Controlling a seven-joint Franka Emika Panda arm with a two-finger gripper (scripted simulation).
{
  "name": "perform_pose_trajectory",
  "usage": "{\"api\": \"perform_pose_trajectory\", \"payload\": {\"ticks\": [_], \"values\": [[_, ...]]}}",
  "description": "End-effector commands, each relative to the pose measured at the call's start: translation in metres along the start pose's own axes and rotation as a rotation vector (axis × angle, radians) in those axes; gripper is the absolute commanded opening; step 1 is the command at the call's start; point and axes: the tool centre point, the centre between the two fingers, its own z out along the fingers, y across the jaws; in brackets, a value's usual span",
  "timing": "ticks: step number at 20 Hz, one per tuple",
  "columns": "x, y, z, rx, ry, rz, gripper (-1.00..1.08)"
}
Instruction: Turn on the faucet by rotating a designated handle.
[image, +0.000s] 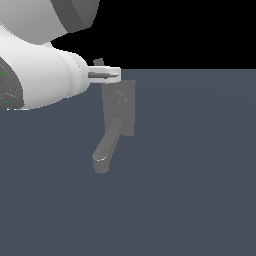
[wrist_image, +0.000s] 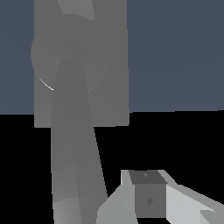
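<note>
The faucet (image: 119, 112) is matte grey all over, plate, hub and spout (image: 106, 147) alike, against a plain slate-blue desk (image: 190, 175); above the faucet, the robot arm (image: 45, 75) is glossy white with dark grey parts; background black

Around me I see only a flat, matte slate-blue desk (image: 200, 175), bare and evenly lit across the exterior view. Beyond its far edge there is plain black background (image: 190, 30). My wrist view shows the same blue surface meeting black.
</note>
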Motion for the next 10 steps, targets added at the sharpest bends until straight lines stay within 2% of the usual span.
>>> {"api": "perform_pose_trajectory", "payload": {"ticks": [1,10], "values": [[-0.002,-0.007,0.001,0.003,-0.003,0.001,-1.0],[-0.017,-0.039,0.004,0.003,-0.016,0.005,-1.0]]}}
